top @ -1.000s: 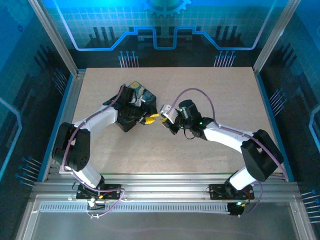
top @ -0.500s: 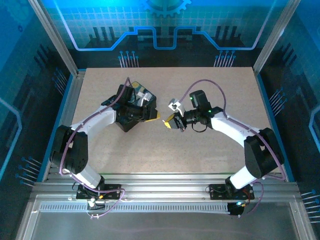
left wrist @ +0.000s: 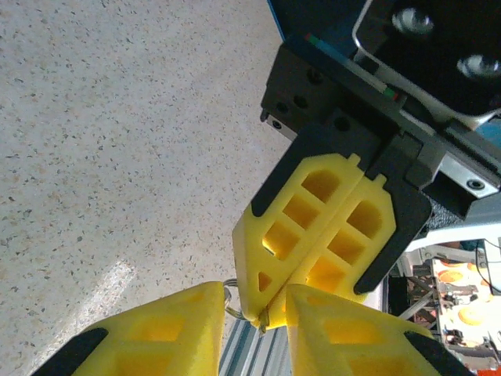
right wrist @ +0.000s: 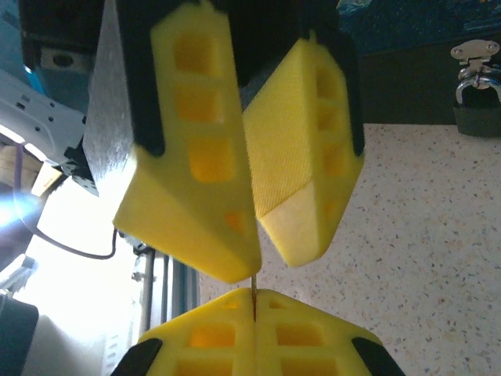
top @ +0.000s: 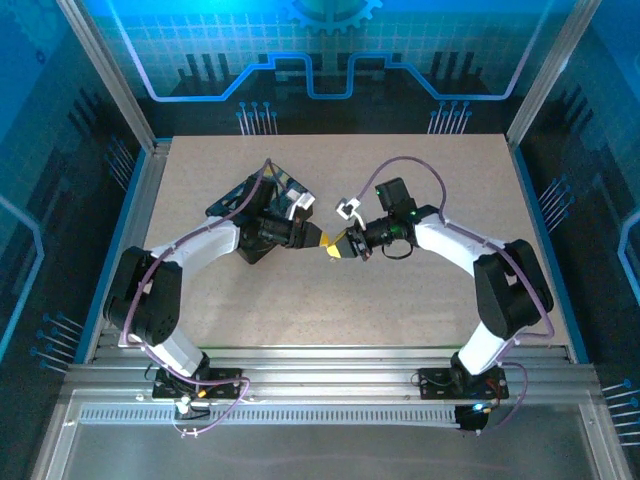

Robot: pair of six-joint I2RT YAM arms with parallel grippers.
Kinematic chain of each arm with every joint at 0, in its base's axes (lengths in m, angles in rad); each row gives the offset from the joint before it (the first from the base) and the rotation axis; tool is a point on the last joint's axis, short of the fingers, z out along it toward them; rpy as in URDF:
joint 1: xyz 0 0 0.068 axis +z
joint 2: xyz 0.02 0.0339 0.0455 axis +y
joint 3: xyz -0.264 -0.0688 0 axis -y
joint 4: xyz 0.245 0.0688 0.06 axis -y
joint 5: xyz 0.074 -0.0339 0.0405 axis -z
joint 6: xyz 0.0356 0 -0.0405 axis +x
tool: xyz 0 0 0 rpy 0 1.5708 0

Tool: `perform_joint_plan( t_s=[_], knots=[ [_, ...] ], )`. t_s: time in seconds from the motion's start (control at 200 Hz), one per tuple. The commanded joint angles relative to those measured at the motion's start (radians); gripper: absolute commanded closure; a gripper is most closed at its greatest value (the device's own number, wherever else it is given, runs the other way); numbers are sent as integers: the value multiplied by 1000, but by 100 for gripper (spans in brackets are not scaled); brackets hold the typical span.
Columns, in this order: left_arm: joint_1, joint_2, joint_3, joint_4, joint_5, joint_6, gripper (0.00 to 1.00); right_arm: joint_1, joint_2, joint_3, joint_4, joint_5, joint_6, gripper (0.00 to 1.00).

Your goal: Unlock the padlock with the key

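Well, around the work lies one dark box (top: 252,252) on the table (top: 430,300), partly under the left arm. One padlock (right wrist: 476,117), with its silvery shackle uppermost, sits against a dark wall well off to the side of both hands.

The two hands meet tip to tip above bare table at mid-table. The right hand (top: 337,247) is clenched on the one key (right wrist: 254,296), and its own yellow fingertips cover most of the key. Only a thin sliver stands out of the seam, with its long axis in line with the fingers and pointing straight at the left hand (top: 321,239). One small silvery ring (left wrist: 229,301) shows beside the tips.

The left hand's fingers are parted, straddling the sliver with a gap between them, and not pinched on it.
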Motion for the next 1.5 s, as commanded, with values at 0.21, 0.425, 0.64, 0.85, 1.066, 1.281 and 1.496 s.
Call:
perform_joint_plan(
  t_s=[0.21, 0.425, 0.64, 0.85, 1.066, 1.281, 1.496],
  knots=[
    [-1, 26, -30, 71, 58, 8, 84, -16, 82, 121, -129, -106, -1, 100],
    [-1, 48, -27, 72, 33, 2, 100, -16, 109, 149, -190, -110, -38, 97],
    [15, 58, -30, 74, -138, -79, 100, -38, 94, 113, -154, -92, 0, 75],
    [39, 57, -63, 177, -248, -235, 100, -62, 22, -24, 144, 32, 253, 64],
    [41, 59, -71, 261, -241, -319, 100, -62, 13, -192, 681, 198, 655, 63],
    [47, 57, -94, 332, -202, -382, 100, -54, 76, -238, 938, 209, 838, 63],
    [58, 50, -129, 406, -190, -432, 100, -41, 126, -226, 987, 169, 899, 64]
  ],
)
